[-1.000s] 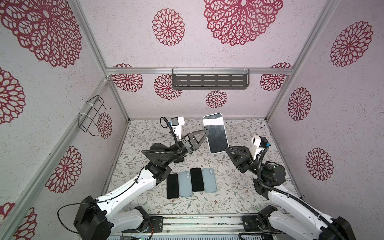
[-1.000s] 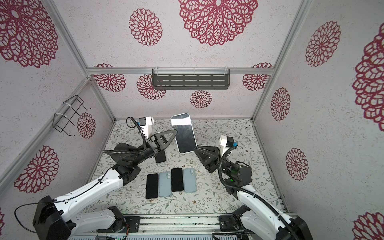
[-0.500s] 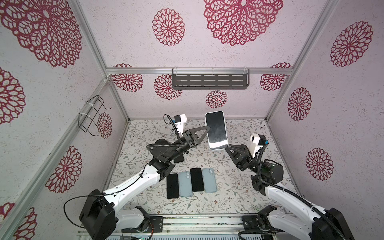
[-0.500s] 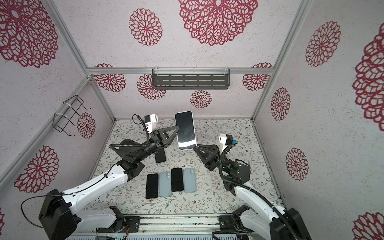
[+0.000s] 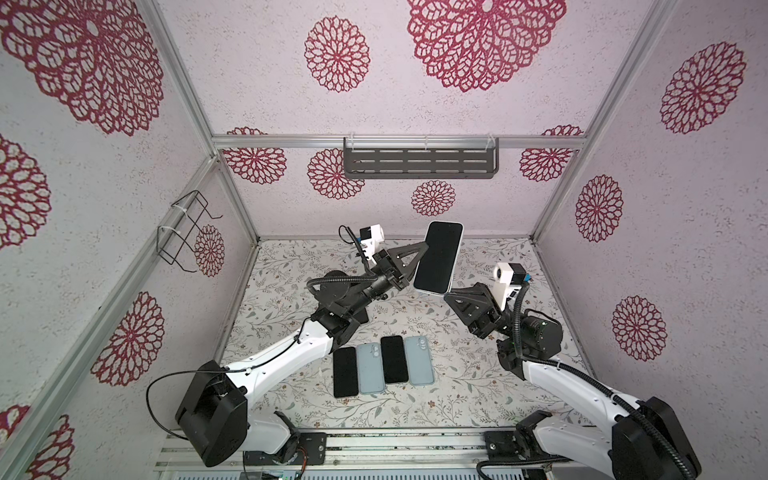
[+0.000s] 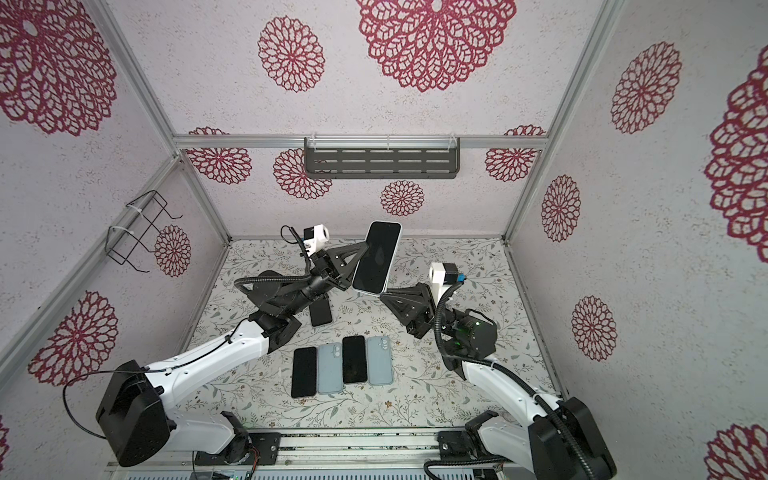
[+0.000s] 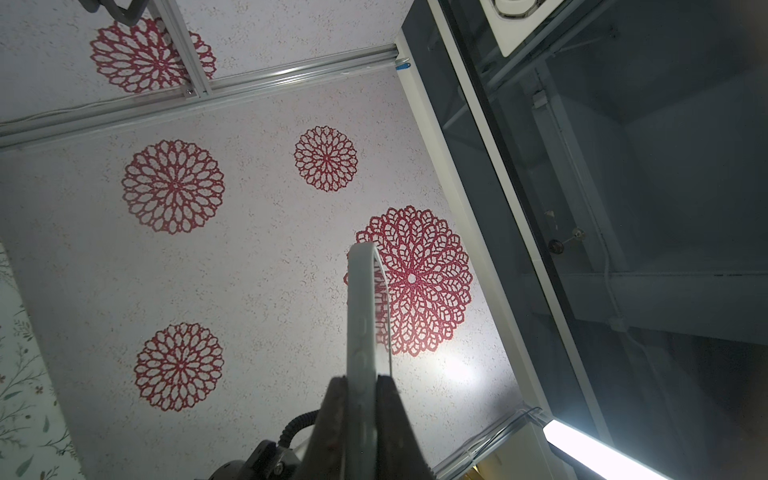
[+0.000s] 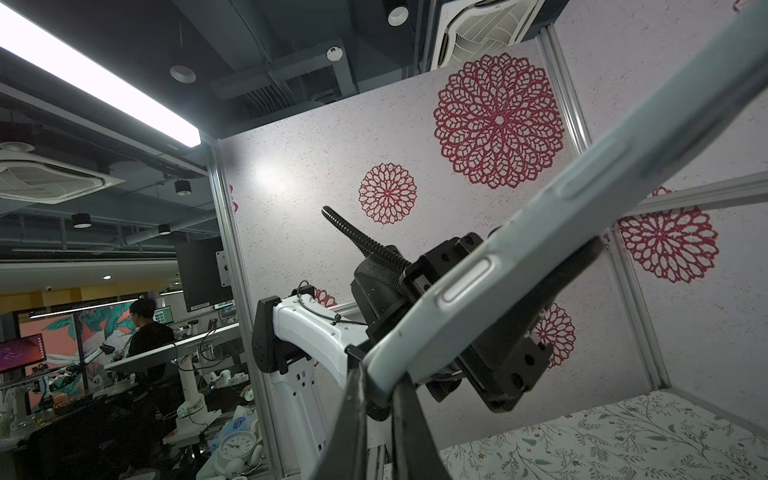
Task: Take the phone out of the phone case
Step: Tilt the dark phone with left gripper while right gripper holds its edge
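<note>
Top views show the phone [image 5: 438,257] face-on — wrist views, edge-on: left claw [image 7: 360,380], right claw [image 8: 380,380] both clamping the phone case [image 8: 540,249].

A phone [image 5: 438,257] in a pale case [image 5: 430,291] hangs tilted, with its dark screen facing up. The left gripper [image 5: 423,251] pinches its left long edge, and the right gripper [image 5: 446,296] pinches its lower end. Below the phone, a row of four handsets [image 5: 383,365] lies on the flowered table [image 5: 498,399].
</note>
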